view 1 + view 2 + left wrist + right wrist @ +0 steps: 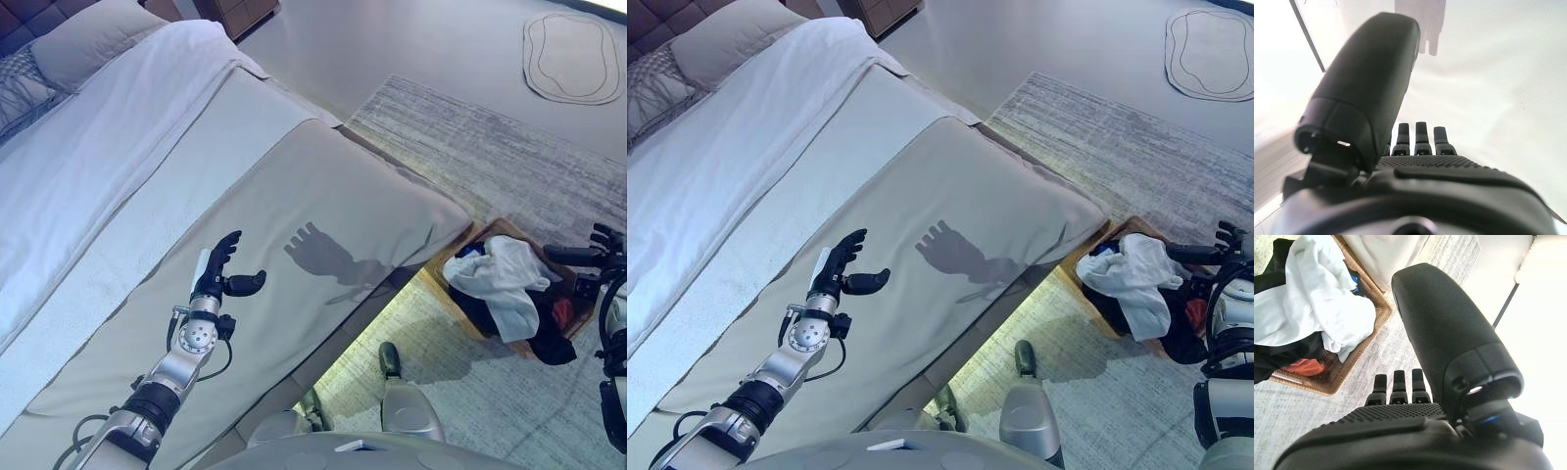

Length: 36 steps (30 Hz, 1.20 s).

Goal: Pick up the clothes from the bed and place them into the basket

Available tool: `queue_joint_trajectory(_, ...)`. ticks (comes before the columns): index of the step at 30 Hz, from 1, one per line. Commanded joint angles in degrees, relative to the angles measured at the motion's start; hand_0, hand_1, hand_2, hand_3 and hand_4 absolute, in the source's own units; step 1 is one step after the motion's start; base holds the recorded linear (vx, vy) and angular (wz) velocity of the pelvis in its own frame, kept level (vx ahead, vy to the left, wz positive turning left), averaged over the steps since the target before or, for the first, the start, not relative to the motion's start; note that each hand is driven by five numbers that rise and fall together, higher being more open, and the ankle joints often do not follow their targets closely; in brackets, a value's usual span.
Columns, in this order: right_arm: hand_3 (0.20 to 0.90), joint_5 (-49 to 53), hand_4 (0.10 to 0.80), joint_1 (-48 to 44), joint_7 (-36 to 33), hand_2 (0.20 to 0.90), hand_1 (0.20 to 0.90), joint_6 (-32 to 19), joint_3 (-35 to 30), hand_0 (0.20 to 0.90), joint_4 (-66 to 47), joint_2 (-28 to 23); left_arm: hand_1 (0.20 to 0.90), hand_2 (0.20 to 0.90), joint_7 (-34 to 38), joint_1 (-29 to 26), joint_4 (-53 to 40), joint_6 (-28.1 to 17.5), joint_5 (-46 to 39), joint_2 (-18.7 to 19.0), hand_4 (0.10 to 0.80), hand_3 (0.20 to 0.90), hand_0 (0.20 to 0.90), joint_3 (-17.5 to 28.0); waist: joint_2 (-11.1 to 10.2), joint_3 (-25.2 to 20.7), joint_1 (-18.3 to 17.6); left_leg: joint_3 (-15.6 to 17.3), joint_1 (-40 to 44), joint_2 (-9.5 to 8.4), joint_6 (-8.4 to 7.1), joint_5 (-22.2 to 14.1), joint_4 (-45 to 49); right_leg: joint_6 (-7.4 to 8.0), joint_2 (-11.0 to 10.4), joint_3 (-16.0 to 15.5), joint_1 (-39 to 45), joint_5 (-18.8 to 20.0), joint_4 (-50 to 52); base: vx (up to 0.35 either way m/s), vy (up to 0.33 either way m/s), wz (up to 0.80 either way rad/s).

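The bed (294, 196) has a beige cover and a white sheet; I see no loose clothes on it. My left hand (220, 269) hovers over the beige cover near the bed's foot, fingers straight, holding nothing; it also shows in the left wrist view (1366, 98). The wicker basket (446, 284) stands on the rug by the bed's corner, holding a white garment (500, 279) on top of black and red clothes. My right hand (588, 257) is beside the basket's right side, fingers straight and empty, as its wrist view (1444, 328) shows.
A grey patterned rug (470, 147) lies under the basket and beside the bed. Pillows (83, 39) sit at the head of the bed. A small oval mat (571, 57) lies on the floor at the far right. A wooden cabinet (235, 12) stands beyond the bed.
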Motion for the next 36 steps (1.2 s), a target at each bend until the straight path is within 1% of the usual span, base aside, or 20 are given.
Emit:
queue_joint_trajectory(1,0.9,-2.8,0.8,-5.5,-0.9,0.9,0.9,-4.8,0.7,0.9,1.2,-3.2,0.9,0.9,1.5,-3.3,-1.1,-4.9,0.4,2.9,0.8,0.9,0.9,0.6,-5.4,-3.1,0.6,-2.9,1.9,0.7,-1.94,-4.7,0.2,2.39,-2.6,-1.2,1.6,-3.8,0.4,0.0,0.0,0.0)
queue_joint_trajectory(6,0.9,-4.9,0.8,-5.3,-0.7,0.9,0.9,-4.4,1.9,0.9,0.9,-2.5,0.9,0.9,1.8,-3.5,-0.9,-4.7,0.8,2.6,0.8,0.9,0.9,0.7,-5.7,-3.1,0.9,-3.2,2.0,0.65,-1.77,-4.7,0.2,2.43,-2.7,-1.2,1.9,-3.9,0.4,0.0,0.0,0.0)
queue_joint_trajectory(11,0.9,-9.0,0.8,-5.5,-2.7,0.9,0.9,-5.3,4.7,0.9,-0.3,0.5,0.9,0.9,1.6,-3.8,0.2,-4.0,1.4,2.0,0.8,0.9,0.9,0.5,-6.7,-4.0,1.9,-4.2,2.4,0.63,-1.51,-4.9,0.2,2.39,-2.7,-1.7,2.5,-3.8,0.4,0.001,-0.002,0.01)
queue_joint_trajectory(13,0.9,-11.4,0.8,-5.7,-5.0,0.9,0.9,-6.6,6.5,0.9,-2.4,2.4,0.9,0.9,2.0,-3.6,0.8,-3.7,2.0,1.2,0.8,0.9,0.9,0.2,-7.1,-4.4,2.4,-4.7,2.5,0.66,-1.35,-4.9,0.2,2.33,-2.7,-2.1,2.8,-3.8,0.4,0.033,-0.008,0.02)
queue_joint_trajectory(14,0.9,-11.3,0.8,-5.7,-6.3,0.9,0.9,-6.4,7.4,0.9,-3.9,3.6,0.9,0.9,2.2,-3.5,1.1,-3.7,2.3,0.9,0.8,0.9,0.9,0.1,-7.4,-4.6,2.6,-4.9,2.5,0.68,-1.31,-4.8,0.2,2.33,-2.7,-2.2,2.8,-3.8,0.4,0.016,-0.015,0.04)
queue_joint_trajectory(16,0.9,-14.5,0.8,-5.0,-9.9,0.9,0.9,-6.4,9.3,0.9,-8.4,6.8,0.9,0.9,2.8,-3.4,2.2,-3.6,2.5,0.2,0.8,0.9,0.9,-0.1,-7.8,-4.9,3.0,-5.4,2.2,0.74,-1.23,-4.8,0.2,2.38,-2.7,-2.5,2.9,-3.8,0.4,0.002,-0.011,0.03)
queue_joint_trajectory(18,0.9,-17.2,0.8,-4.3,-13.9,0.9,0.9,-5.3,12.2,0.9,-13.4,9.6,0.9,0.9,3.5,-3.2,3.9,-4.1,3.0,-0.9,0.8,0.9,0.9,0.2,-8.1,-5.2,3.1,-5.8,2.0,0.72,-1.09,-4.7,0.2,2.36,-2.7,-2.7,2.9,-3.8,0.4,-0.006,0.015,0.05)
queue_joint_trajectory(21,0.9,-21.4,0.8,-1.8,-17.7,0.9,0.9,-6.0,14.3,0.9,-18.5,12.9,0.9,0.9,4.7,-1.7,5.2,-5.0,4.0,-2.2,0.8,0.9,0.9,0.4,-8.5,-5.9,3.6,-6.6,1.5,0.66,-0.8,-4.7,0.2,2.41,-2.6,-3.0,3.3,-4.1,0.4,0.012,0.024,0.12)
queue_joint_trajectory(25,0.9,-25.1,0.8,1.1,-19.9,0.9,0.9,-6.8,16.4,0.9,-21.8,16.0,0.9,0.9,5.4,0.1,6.3,-6.4,6.3,-3.1,0.8,0.9,0.9,0.8,-8.9,-6.9,4.7,-7.8,1.2,0.58,-0.58,-4.7,0.2,2.5,-2.8,-4.0,4.2,-4.6,0.4,0.026,0.026,0.17)
queue_joint_trajectory(27,0.9,-29.7,0.8,2.5,-21.0,0.9,0.9,-6.7,18.1,0.9,-23.2,17.2,0.9,0.9,5.6,0.7,7.8,-7.1,6.1,-4.0,0.8,0.9,0.9,1.3,-9.2,-7.6,5.3,-8.4,0.9,0.49,-0.54,-4.7,0.2,2.57,-2.9,-4.7,4.6,-4.9,0.4,0.035,0.036,0.26)
queue_joint_trajectory(29,0.9,-33.3,0.8,4.4,-21.4,0.9,0.9,-5.5,20.3,0.9,-25.0,18.2,0.9,0.9,5.8,1.5,8.8,-7.4,7.0,-4.9,0.8,0.9,0.9,1.6,-9.5,-8.3,6.0,-9.0,0.7,0.48,-0.45,-4.6,0.2,2.64,-3.0,-5.7,5.2,-5.2,0.4,0.059,0.034,0.24)
queue_joint_trajectory(30,0.9,-33.3,0.8,4.4,-21.4,0.9,0.9,-5.5,20.3,0.9,-25.1,18.2,0.9,0.9,5.8,1.5,8.7,-7.4,7.0,-4.9,0.8,0.9,0.9,1.6,-9.5,-8.3,6.0,-9.0,0.7,0.47,-0.45,-4.6,0.2,2.64,-3.1,-5.7,5.2,-5.2,0.4,0.068,0.03,0.19)
queue_joint_trajectory(32,0.9,-37.8,0.8,6.8,-22.4,0.9,0.9,-5.4,22.4,0.9,-25.9,19.7,0.9,0.9,5.4,2.7,9.6,-7.6,7.3,-5.7,0.8,0.9,0.9,2.1,-9.9,-9.0,7.1,-9.3,0.5,0.53,-0.51,-4.5,0.2,2.87,-3.5,-7.1,5.9,-5.5,0.4,0.069,0.021,0.24)
queue_joint_trajectory(36,0.9,-40.5,0.8,9.5,-22.8,0.9,0.9,-4.5,24.5,0.9,-27.5,21.6,0.9,0.9,4.3,4.0,9.7,-7.5,7.4,-5.9,0.8,0.9,0.9,2.8,-10.1,-9.5,8.1,-10.2,0.0,0.43,-0.47,-4.5,0.2,3.13,-4.0,-8.5,6.3,-5.7,0.4,0.05,0.013,0.21)
